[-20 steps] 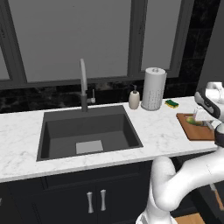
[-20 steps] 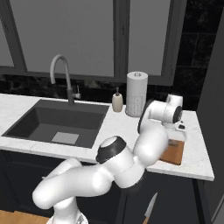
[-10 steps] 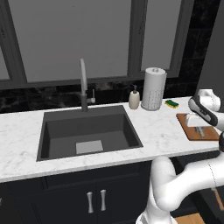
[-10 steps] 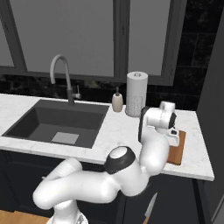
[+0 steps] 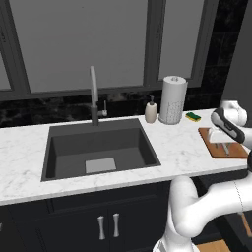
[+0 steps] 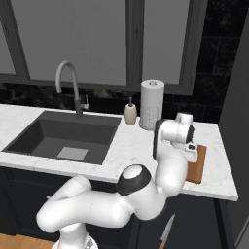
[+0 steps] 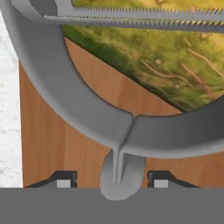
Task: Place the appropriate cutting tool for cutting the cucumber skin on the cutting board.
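The cutting tool (image 7: 87, 109) is grey, with a curved forked frame and a serrated blade, and lies low over the reddish-brown cutting board (image 7: 52, 131). The green-yellow cucumber (image 7: 166, 65) lies on the board under the blade. My gripper (image 7: 111, 179) is open; its fingertips (image 7: 63, 180) stand on both sides of the tool's slim handle, with a gap on the left. From the left base view the gripper (image 5: 220, 140) points down onto the cutting board (image 5: 211, 148), the cutting tool (image 5: 225, 148) below it. My arm hides most of the cutting board (image 6: 197, 170).
A paper-towel roll (image 5: 173, 100), a soap dispenser (image 5: 151, 112) and a green-yellow sponge (image 5: 193, 116) stand behind the board. The dark sink (image 5: 98, 150) with its faucet (image 5: 93, 98) lies to the left. The counter ends just right of the board.
The hand has come down from above the board until the tool is at the board's surface with its blade over the cucumber. The fingers now stand apart from the handle.
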Available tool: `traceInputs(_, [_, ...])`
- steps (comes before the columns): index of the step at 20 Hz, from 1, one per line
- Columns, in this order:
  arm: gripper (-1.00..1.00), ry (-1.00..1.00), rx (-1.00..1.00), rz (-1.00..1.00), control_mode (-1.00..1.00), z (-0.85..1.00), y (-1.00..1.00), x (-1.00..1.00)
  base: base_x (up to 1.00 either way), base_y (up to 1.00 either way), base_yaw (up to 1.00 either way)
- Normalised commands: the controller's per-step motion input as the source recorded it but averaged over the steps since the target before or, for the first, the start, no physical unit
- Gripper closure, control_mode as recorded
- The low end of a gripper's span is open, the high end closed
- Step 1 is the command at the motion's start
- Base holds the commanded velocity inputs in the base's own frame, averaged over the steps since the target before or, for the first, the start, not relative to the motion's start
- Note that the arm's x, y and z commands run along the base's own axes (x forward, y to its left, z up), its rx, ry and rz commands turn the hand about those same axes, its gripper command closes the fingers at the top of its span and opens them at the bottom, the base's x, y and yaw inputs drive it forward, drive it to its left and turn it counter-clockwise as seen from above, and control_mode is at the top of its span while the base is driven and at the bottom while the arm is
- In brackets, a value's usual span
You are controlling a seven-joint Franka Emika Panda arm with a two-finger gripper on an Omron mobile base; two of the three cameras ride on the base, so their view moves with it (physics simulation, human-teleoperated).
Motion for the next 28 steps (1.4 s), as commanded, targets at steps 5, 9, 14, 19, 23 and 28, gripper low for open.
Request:
traceInputs(5, [-1.0,-0.04,-0.05,0.0,-1.0,0.31,0.1,-0.25,0.0,0.0,0.0])
traceInputs(9, [-1.0,-0.11,-0.08,0.0,-1.0,0.52,0.04,-0.51,0.0,0.0,0.0])
traceInputs(14, [-1.0,-0.14,-0.09,0.0,-1.0,0.37,0.24,-0.64,0.0,0.0,0.0])
traceInputs(19, [-1.0,-0.09,-0.1,0.01,-1.0,0.32,0.55,-0.46,0.0,0.0,0.0])
traceInputs(23, [-1.0,-0.04,-0.13,0.05,-1.0,0.3,0.81,-0.31,0.0,0.0,0.0])
traceInputs(28, [-1.0,-0.01,-0.14,0.06,-1.0,0.26,0.91,-0.23,0.0,0.0,0.0])
